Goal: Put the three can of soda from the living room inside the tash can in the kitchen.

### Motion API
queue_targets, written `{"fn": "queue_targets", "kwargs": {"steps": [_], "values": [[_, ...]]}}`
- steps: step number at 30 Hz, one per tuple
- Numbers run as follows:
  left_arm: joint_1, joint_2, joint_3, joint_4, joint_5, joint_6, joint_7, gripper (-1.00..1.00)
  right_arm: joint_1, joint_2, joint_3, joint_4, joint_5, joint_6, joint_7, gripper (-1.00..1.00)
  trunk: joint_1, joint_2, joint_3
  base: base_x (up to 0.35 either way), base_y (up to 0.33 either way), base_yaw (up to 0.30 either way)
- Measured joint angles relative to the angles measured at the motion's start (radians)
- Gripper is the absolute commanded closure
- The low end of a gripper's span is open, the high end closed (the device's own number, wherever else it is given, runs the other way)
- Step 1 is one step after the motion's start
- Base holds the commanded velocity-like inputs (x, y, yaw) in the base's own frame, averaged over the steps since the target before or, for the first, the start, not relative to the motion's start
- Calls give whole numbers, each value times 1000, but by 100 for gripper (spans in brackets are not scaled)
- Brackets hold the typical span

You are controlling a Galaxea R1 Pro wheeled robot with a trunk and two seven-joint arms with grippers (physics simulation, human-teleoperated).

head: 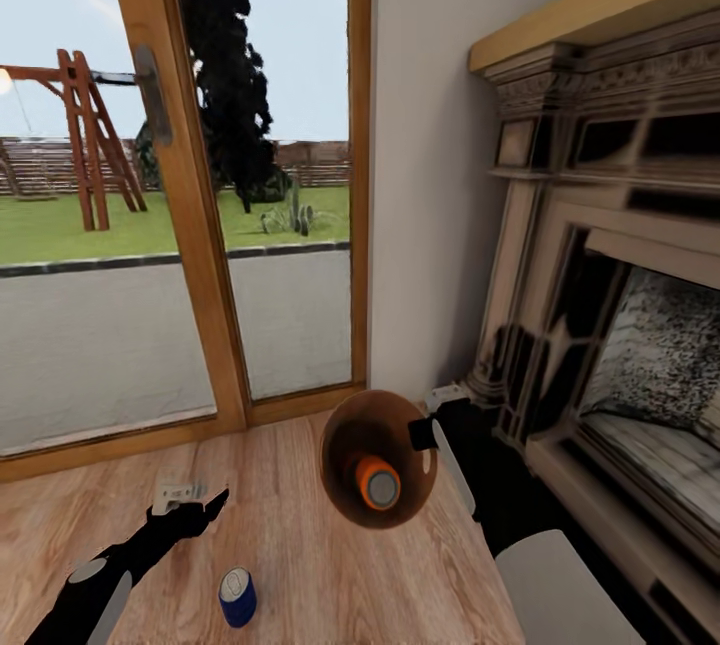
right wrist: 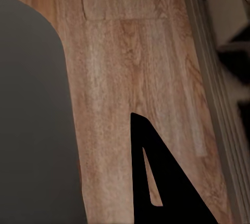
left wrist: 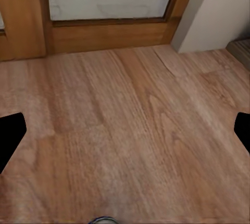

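The trash can (head: 340,485) hangs above the wood floor, tipped so its coppery inside faces me. An orange soda can (head: 377,482) with a silvery top lies inside it. My right gripper (head: 425,435) is shut on the bin's rim; in the right wrist view the bin's grey wall (right wrist: 31,120) stands beside one black finger (right wrist: 161,182). A dark blue soda can (head: 237,597) stands upright on the floor, and its top edge (left wrist: 104,220) peeks in at the frame's edge. My left gripper (head: 190,505) hovers open just beyond that can, its fingertips (left wrist: 10,135) wide apart. The kitchen is out of view.
This is the living room. Wood-framed glass doors (head: 190,225) stand ahead, with a white wall (head: 430,175) to their right. The ornate dark fireplace (head: 610,305) and its hearth (head: 560,485) line the right side. The wood floor (head: 280,525) stretches between them.
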Motion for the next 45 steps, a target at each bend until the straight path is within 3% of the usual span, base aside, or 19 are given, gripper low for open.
{"fn": "queue_targets", "kwargs": {"steps": [31,45], "values": [[0,0,-1,44,-1,-32,1,-100,-14,2,3,-43,7,0,-1,100,14,-7,-120,0,0,0],[-1,0,-7,127,-1,-41,3,-100,-14,1,2,-41,7,0,-1,100,20,-11,-174,0,0,0]]}}
